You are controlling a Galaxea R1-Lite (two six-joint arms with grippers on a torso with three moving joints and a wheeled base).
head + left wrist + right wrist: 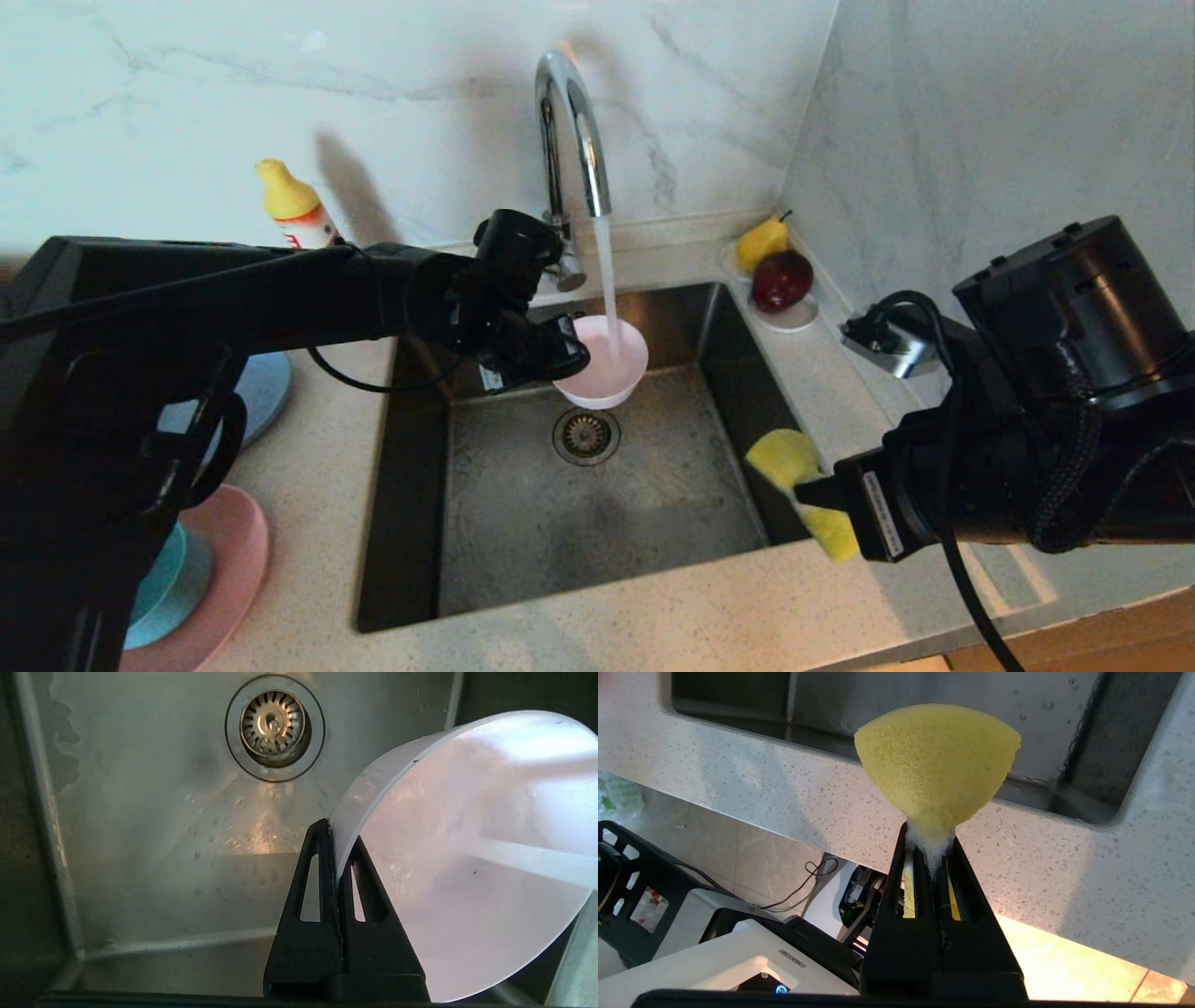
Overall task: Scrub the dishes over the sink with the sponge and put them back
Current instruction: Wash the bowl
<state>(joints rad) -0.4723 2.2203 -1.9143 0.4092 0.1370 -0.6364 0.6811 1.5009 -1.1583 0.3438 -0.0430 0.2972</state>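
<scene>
My left gripper (571, 359) (339, 833) is shut on the rim of the pale pink-white bowl (607, 369) (467, 858). It holds the bowl tilted over the sink (523, 523) (140, 812), above the round drain (585, 435) (273, 723). Tap water (607, 271) runs into the bowl. My right gripper (814, 492) (930, 830) is shut on the foamy yellow sponge (784, 457) (936, 760), over the sink's right front rim. On the left counter, partly behind my left arm, lie the blue-grey plate (266, 387), the pink plate (233, 560) and the teal bowl (163, 583).
The chrome faucet (569, 121) arches over the sink's back edge. A yellow-capped bottle (294, 205) stands at the back left. A pear (761, 241) and a red apple (782, 278) rest on a white saucer (794, 319) at the back right, with a metal fitting (882, 341) beside them.
</scene>
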